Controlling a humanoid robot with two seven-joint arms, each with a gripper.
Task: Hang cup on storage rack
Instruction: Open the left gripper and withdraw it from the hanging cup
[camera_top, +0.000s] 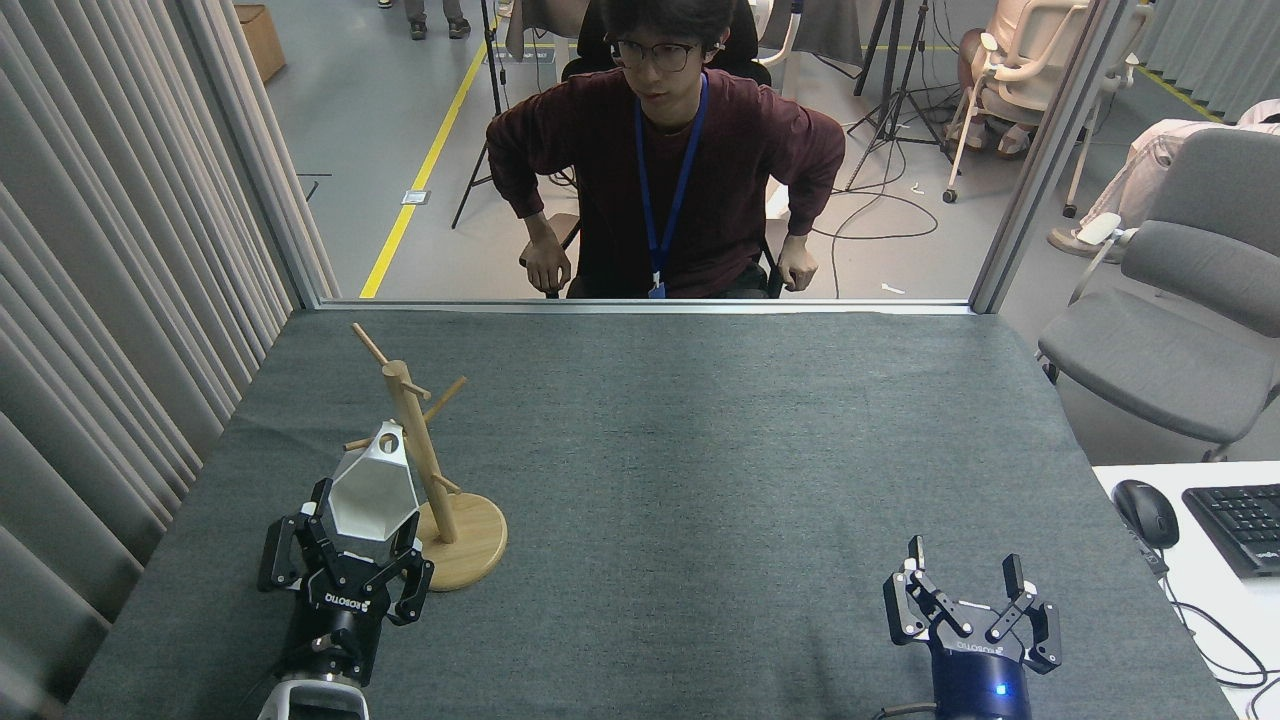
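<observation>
While the left gripper (345, 560) has its jaws pinching the cup (372, 492) low on its tapered body, the cup's long axis tilts up and away from the jaws, its hexagonal mouth turned toward the camera and slightly right, so the shaded inside shows; the base is hidden between the jaws, and how deep they reach cannot be told. At the far top of the cup sits its small loop handle (389, 438), the round hole facing the viewer. Just beyond and to the right of the jaws stands the storage rack (424, 470), upright on its round disc base on the grey surface (720, 450); the cup's right edge overlaps the pole in this view, so whether they touch cannot be told. One thin peg pokes out to the left just behind the handle, and another shows low on the right of the pole. Far off to the right, the right gripper (968, 600) hangs with jaws spread and nothing between them, its arm cut off by the bottom edge
</observation>
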